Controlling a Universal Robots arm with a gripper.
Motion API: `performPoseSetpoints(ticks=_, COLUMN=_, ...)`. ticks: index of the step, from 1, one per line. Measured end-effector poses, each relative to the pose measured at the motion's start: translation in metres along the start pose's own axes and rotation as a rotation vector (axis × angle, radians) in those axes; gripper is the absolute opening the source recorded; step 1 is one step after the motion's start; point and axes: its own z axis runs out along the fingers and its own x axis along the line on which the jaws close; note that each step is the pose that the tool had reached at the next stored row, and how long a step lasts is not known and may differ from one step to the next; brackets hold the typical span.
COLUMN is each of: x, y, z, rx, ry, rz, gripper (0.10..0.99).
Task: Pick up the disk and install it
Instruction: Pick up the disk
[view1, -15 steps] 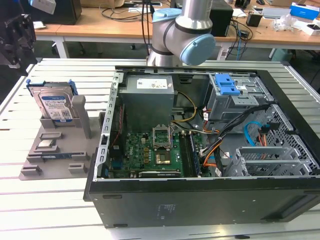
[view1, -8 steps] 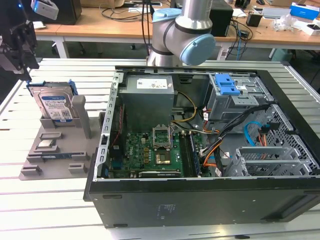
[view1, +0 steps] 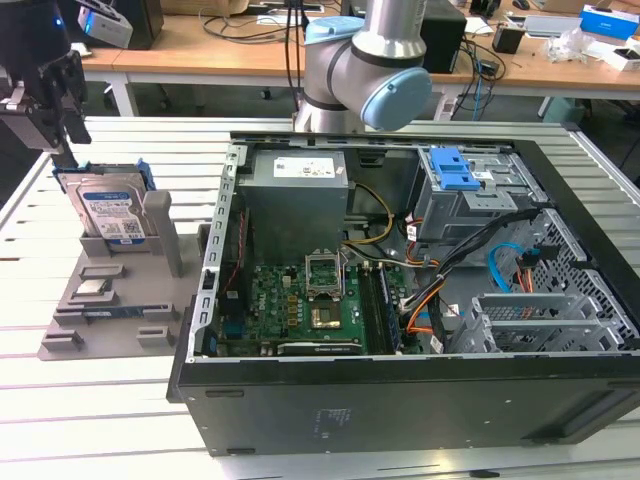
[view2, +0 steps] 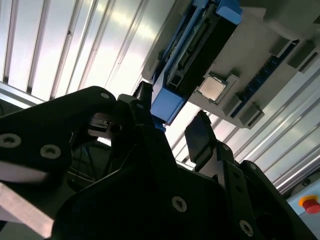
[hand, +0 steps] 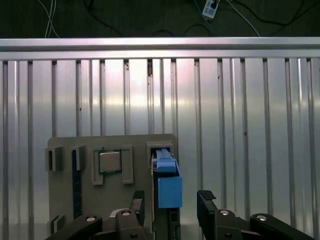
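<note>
The disk stands on edge in a grey holder at the exterior view's left, its white-and-blue label facing the camera and a blue frame round its edges. My black gripper hangs just above its top edge. In the first wrist view the gripper is open, with one finger on each side of the disk's blue frame and a gap on both sides. The second wrist view shows the same straddle, gripper over the disk.
A small square silver chip lies in the holder beside the disk. The open computer case fills the exterior view's middle and right, with a drive cage under a blue latch. The arm's base stands behind the case. The table is ribbed metal.
</note>
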Motion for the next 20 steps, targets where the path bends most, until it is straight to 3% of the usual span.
performPoseSetpoints(ticks=4, x=0.0003, y=-0.0005, z=0.0116, rx=0.000, ry=0.0001, rz=0.000, gripper=0.541)
performPoseSetpoints(ticks=11, x=0.0005, y=-0.0025, z=0.0249, rx=0.000, ry=0.0009, rz=-0.004, gripper=0.541)
performPoseSetpoints(ticks=20, x=0.0007, y=-0.0040, z=0.0367, rx=0.000, ry=0.0012, rz=-0.006, gripper=0.541)
